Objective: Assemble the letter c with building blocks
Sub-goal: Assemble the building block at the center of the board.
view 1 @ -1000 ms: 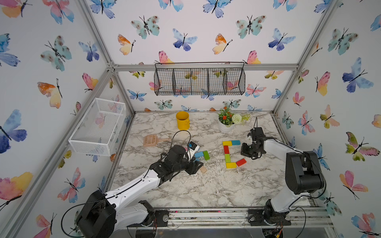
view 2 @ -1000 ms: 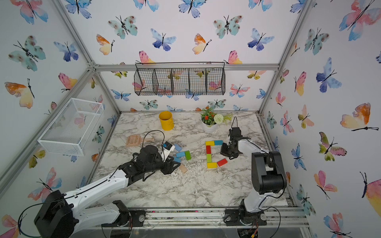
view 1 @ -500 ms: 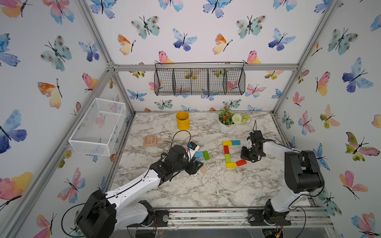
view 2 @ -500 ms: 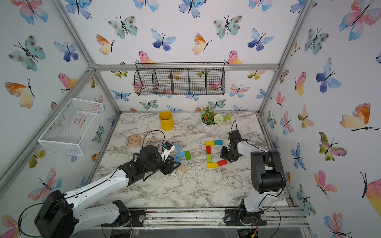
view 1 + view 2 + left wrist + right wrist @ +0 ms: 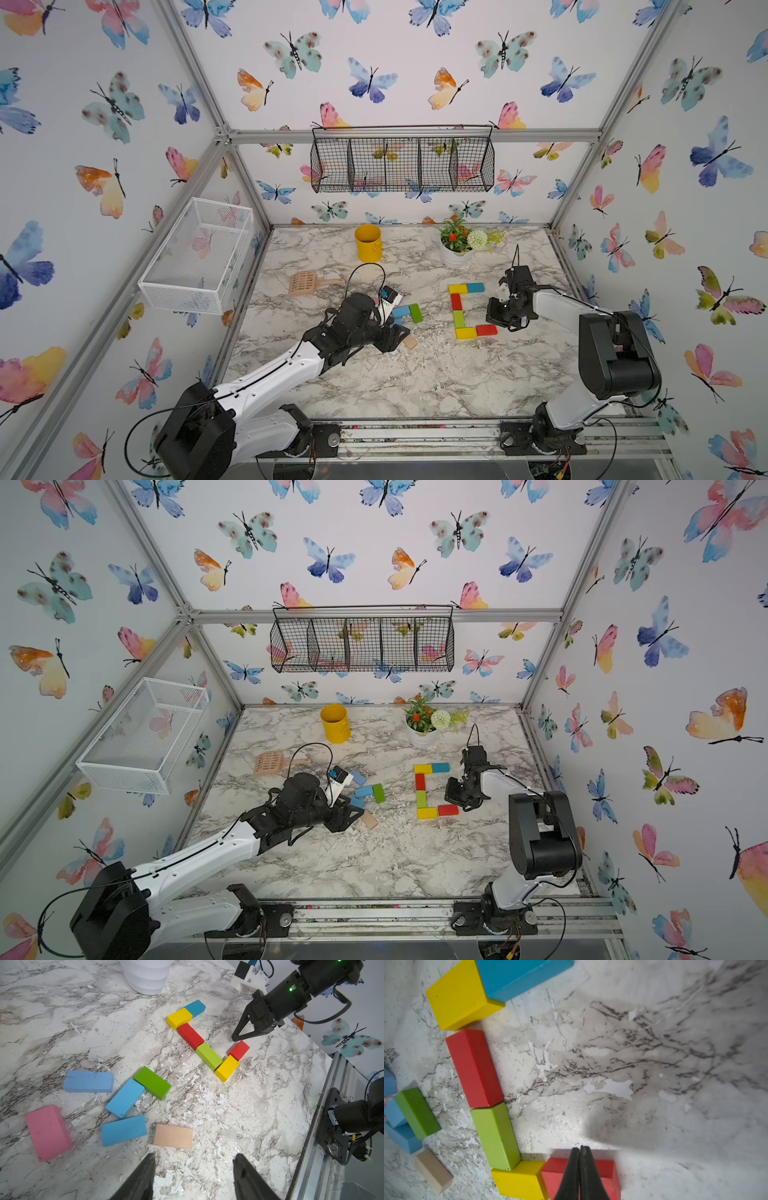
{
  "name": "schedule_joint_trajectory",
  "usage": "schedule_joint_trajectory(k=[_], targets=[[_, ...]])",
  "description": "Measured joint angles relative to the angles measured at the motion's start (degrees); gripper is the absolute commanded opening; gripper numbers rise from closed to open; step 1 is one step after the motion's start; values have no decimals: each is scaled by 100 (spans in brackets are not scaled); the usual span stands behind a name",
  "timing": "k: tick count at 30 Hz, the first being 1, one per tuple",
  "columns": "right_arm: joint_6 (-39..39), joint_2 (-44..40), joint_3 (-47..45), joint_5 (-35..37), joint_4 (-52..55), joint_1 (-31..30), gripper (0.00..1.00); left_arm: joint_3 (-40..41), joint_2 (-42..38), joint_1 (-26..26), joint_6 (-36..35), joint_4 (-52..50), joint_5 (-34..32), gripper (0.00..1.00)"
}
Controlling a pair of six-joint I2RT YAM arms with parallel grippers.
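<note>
Six building blocks lie in a C shape on the marble table (image 5: 436,374): yellow (image 5: 457,289) and teal (image 5: 475,287) across the top, red (image 5: 456,301) and green (image 5: 458,319) down the spine, yellow (image 5: 466,333) and red (image 5: 486,330) along the bottom. My right gripper (image 5: 580,1148) is shut with nothing in it, its tips over the far edge of the bottom red block (image 5: 605,1169). Whether it touches the block is unclear. My left gripper (image 5: 194,1160) is open and empty, just short of a tan block (image 5: 173,1136). Loose blue (image 5: 125,1098), green (image 5: 152,1082) and pink (image 5: 48,1132) blocks lie beside it.
A yellow cup (image 5: 368,243) and a white flower pot (image 5: 456,257) stand at the back of the table. A tan slotted scoop (image 5: 305,283) lies behind my left arm. A black wire basket (image 5: 402,164) hangs on the back wall and a white one (image 5: 195,257) on the left wall.
My right gripper has moved toward the front of the table, down to the bottom red block. The left arm and the other blocks have stayed put, but the bottom red block has been turned straight, in line with the yellow one beside it.
</note>
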State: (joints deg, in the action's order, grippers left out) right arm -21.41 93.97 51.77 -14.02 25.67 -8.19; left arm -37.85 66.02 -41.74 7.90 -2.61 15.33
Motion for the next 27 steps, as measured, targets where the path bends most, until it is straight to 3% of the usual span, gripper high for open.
schedule_joint_trajectory(k=[12, 27], targets=[[-151, -369, -7, 289, 66, 129, 10, 0, 0, 0, 2, 0, 0, 61], [9, -538, -295, 625, 282, 398, 6, 0, 0, 0, 0, 0, 0, 61]])
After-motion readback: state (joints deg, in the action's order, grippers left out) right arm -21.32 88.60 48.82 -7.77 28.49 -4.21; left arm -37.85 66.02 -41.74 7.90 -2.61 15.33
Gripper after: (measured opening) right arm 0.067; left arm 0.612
